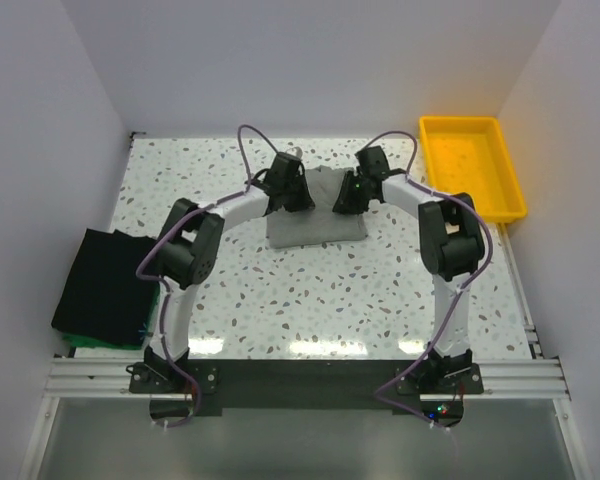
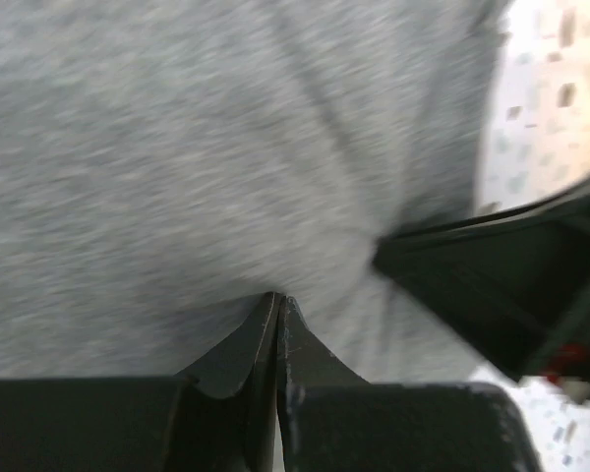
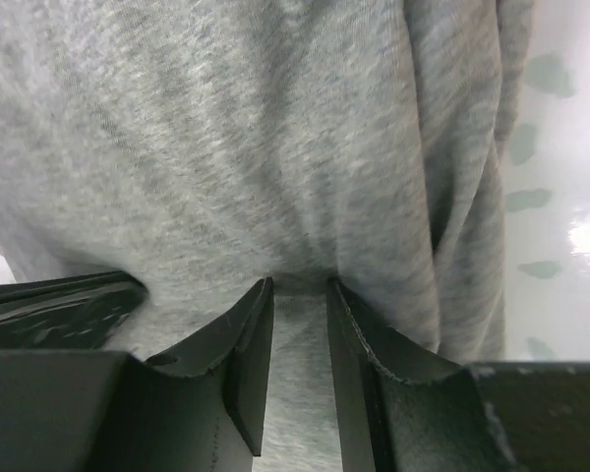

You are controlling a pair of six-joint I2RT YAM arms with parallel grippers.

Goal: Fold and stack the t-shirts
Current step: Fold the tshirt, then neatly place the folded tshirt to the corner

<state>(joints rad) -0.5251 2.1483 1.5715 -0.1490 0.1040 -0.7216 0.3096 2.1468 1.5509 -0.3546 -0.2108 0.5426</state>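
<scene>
The grey t-shirt (image 1: 315, 225), lying left of the yellow tray (image 1: 460, 121), looks soft, light and limp, best pinched at a folded edge; the left gripper (image 2: 278, 298) is closed tip to tip against it, the right gripper (image 3: 300, 283) has its jaws slightly apart.

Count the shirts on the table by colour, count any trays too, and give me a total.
Heather-grey fabric t-shirt, folded, centre of table: 1
Black folded fabric t-shirt, left edge: 1
Green folded fabric item, only a sliver showing under the black one: 1
Yellow plastic tray, far right corner: 1
Total: 4
</scene>
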